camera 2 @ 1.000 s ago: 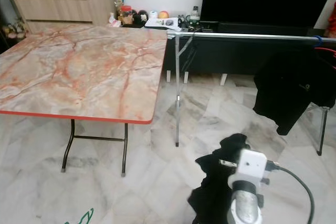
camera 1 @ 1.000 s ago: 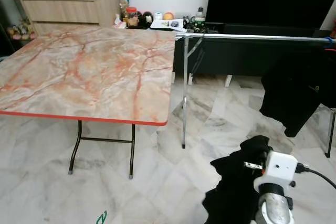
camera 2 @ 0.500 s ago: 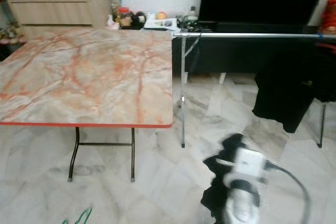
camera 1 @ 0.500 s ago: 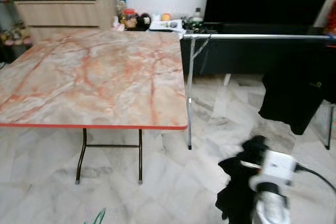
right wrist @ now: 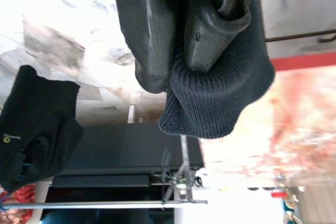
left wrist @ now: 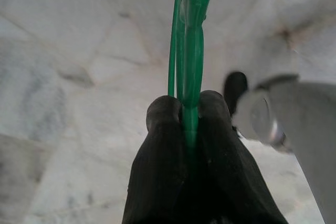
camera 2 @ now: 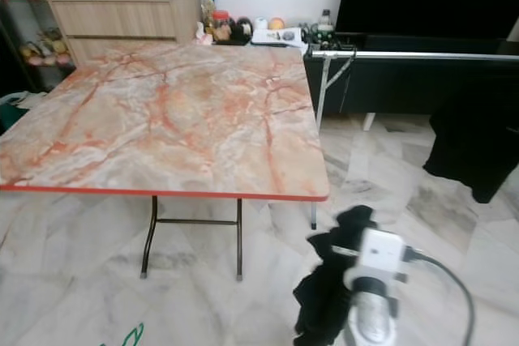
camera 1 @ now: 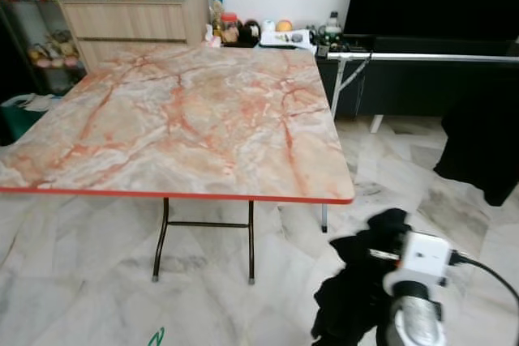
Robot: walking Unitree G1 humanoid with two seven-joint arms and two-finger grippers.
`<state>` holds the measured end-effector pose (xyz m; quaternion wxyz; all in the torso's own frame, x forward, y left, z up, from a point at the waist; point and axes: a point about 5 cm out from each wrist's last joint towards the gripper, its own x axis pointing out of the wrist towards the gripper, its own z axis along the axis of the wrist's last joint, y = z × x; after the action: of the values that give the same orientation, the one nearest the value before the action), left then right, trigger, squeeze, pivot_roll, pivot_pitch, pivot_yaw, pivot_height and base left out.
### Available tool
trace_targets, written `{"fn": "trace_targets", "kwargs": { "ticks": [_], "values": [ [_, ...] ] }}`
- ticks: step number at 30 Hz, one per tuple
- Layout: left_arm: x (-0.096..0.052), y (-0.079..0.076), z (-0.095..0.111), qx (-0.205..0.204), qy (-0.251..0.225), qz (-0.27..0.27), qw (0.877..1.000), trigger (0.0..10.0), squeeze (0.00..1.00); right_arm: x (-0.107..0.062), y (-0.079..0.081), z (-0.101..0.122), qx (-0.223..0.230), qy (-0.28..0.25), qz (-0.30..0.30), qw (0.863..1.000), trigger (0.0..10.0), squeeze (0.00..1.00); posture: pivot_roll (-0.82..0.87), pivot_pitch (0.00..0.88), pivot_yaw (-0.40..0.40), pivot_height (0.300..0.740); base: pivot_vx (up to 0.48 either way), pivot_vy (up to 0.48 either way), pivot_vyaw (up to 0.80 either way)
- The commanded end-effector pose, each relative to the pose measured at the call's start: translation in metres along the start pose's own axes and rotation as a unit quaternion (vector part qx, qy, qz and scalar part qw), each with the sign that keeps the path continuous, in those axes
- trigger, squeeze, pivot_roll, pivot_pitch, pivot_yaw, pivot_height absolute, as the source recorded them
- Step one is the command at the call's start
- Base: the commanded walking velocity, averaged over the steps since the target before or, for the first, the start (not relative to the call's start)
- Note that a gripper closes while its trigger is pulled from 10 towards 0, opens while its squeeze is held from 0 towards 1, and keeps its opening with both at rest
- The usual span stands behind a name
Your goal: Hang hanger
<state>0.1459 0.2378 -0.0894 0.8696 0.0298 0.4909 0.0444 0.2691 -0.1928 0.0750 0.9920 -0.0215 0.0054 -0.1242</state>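
My left gripper (left wrist: 186, 113) is shut on a thin green hanger (left wrist: 190, 35), which runs out between the two black fingers over the marble floor. A tip of that hanger (camera 1: 156, 336) peeks in at the bottom of the left eye view. My right gripper (right wrist: 176, 69) is shut on a black knitted garment (right wrist: 220, 93). The garment (camera 1: 357, 297) hangs bunched low at the right, in front of the white wrist camera (camera 1: 423, 257). The silver clothes rail (camera 1: 422, 57) stands at the far right, beyond the table corner.
A marble-patterned folding table (camera 1: 178, 119) with a red edge stands ahead on the left. A black garment (camera 1: 486, 147) hangs from the rail before a dark TV unit (camera 1: 430, 6). A wooden sideboard (camera 1: 130, 18) stands at the back. A pale marble floor (camera 1: 81, 281) lies below.
The camera has swung left: the table now takes up more of the picture, and the rail with its hung garment has slid towards the right edge. My right arm still holds the black garment.
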Motion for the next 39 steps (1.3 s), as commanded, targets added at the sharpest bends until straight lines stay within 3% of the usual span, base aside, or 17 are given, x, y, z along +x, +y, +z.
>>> {"fn": "trace_targets", "kwargs": {
  "ticks": [1, 11, 20, 26, 31, 39],
  "values": [
    [-0.0006, -0.0019, -0.0055, 0.004, 0.010, -0.003, 1.000, 10.0, 0.00, 0.0016, -0.0075, 0.0053, -0.002, -0.014, -0.011, 1.000, 10.0, 0.00, 0.07, 0.006, 0.026, 0.740, 0.000, 0.480, 0.00],
    [-0.0006, -0.0019, -0.0048, 0.004, 0.008, -0.003, 1.000, 10.0, 0.00, 0.0017, -0.0073, 0.0059, -0.003, -0.015, -0.012, 1.000, 10.0, 0.00, 0.07, 0.013, 0.026, 0.740, 0.000, 0.480, 0.00],
    [-0.0004, -0.0029, -0.0034, 0.005, 0.001, -0.004, 1.000, 10.0, 0.00, 0.0018, -0.0072, 0.0061, -0.002, -0.016, -0.012, 1.000, 10.0, 0.00, 0.07, 0.017, 0.028, 0.740, 0.000, 0.000, 0.00],
    [-0.0002, -0.0037, -0.0018, 0.036, 0.001, -0.013, 0.999, 10.0, 0.00, 0.0019, -0.0066, 0.0062, -0.002, -0.017, -0.012, 1.000, 10.0, 0.00, 0.07, 0.016, 0.029, 0.740, 0.000, -0.133, 0.00],
    [-0.0002, -0.0046, -0.0026, 0.033, 0.002, -0.014, 0.999, 10.0, 0.00, 0.0019, -0.0062, 0.0063, -0.002, -0.017, -0.011, 1.000, 10.0, 0.00, 0.07, 0.016, 0.028, 0.740, 0.000, -0.480, 0.00],
    [-0.0004, -0.0054, -0.0050, 0.028, 0.007, -0.013, 0.999, 10.0, 0.00, 0.0022, -0.0061, 0.0064, -0.002, -0.017, -0.011, 1.000, 10.0, 0.00, 0.07, 0.018, 0.027, 0.740, 0.000, 0.000, 0.00]
  ]
}}
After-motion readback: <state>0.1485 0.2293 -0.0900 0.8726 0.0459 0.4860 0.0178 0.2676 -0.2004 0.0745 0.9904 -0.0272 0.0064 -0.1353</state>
